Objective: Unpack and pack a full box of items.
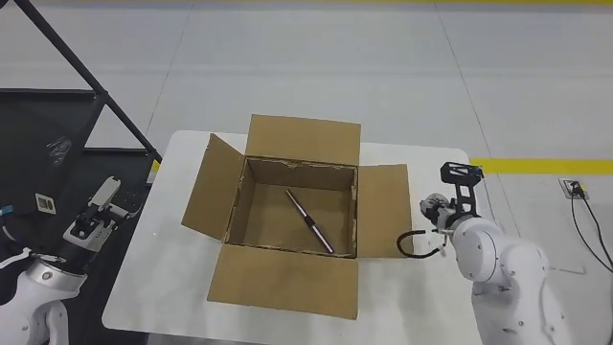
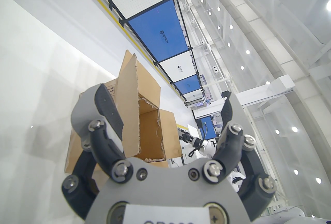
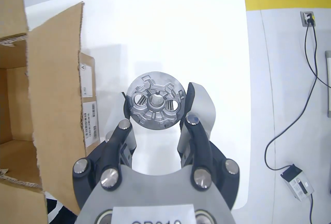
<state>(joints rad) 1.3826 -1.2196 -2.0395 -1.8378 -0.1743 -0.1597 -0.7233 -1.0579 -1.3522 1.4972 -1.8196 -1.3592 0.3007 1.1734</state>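
So the cardboard box [image 1: 285, 286] sits pretty much in the middle of the white table [image 1: 158, 273], all four flaps folded out and open. Inside, on the box floor, there's one thin metal rod [image 1: 308, 219] lying diagonally, and that's all I can make out in there. The right gripper [image 3: 158, 102] is clamped on a round metal part [image 3: 155, 109], a chunky cast disc with a hub in the centre and a couple of round holes with what look like little rollers in them. The fingers pinch it by its rim on both sides. It hangs over bare tabletop just beside the box's right-hand flap [image 3: 55, 74], outside the box; the part is lifted clear of the table. From the top view that gripper [image 1: 433, 215] is right next to the flap's outer edge. The left gripper [image 2: 165, 99] is over by the table's left edge, well apart from the box, jaws spread wide with nothing in them, aimed toward the box's side. Off the table there's a yellow floor line [image 3: 287, 1] and a black cable [image 3: 307, 64] running down to a small power brick [image 3: 297, 182] on the floor.
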